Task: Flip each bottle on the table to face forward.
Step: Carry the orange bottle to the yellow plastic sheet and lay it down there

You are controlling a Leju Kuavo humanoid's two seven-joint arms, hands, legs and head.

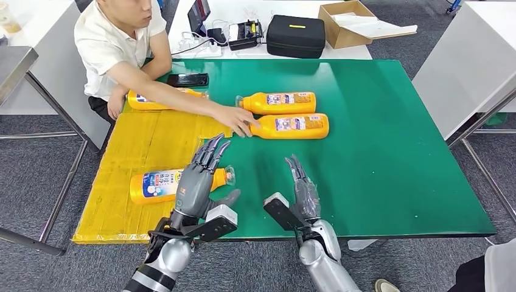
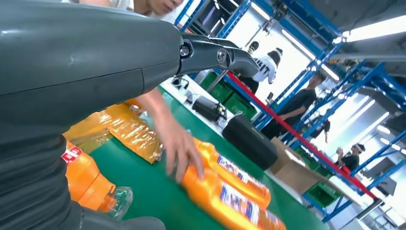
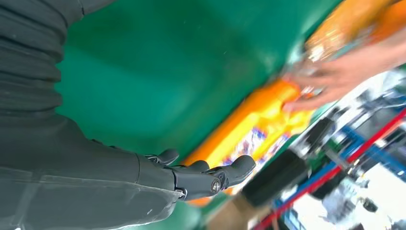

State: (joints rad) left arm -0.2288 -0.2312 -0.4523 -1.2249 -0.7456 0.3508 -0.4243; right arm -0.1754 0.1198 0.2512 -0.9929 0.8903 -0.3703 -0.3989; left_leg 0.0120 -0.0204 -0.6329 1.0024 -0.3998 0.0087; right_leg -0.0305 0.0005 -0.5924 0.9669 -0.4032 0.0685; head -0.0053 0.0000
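Observation:
Several orange bottles lie on their sides. One bottle [image 1: 159, 185] lies on the yellow mat near the front, label up; my left hand [image 1: 199, 176] hovers over its neck end with fingers straight and apart, holding nothing. Two bottles lie on the green table, the rear one [image 1: 278, 103] and the front one [image 1: 291, 126], labels up. A person's hand [image 1: 238, 120] touches the front one's neck. Another bottle [image 1: 159, 99] lies behind the person's arm. My right hand [image 1: 303, 188] is open above bare table. The left wrist view shows the near bottle [image 2: 91, 184] and the pair [image 2: 230, 191].
The person sits at the table's far left, arm reaching across. A black phone [image 1: 187, 79] lies near the far edge. Behind the table stand a black case [image 1: 296, 36], a cardboard box [image 1: 347, 23] and chargers. The green table [image 1: 377, 164] has free room at the right.

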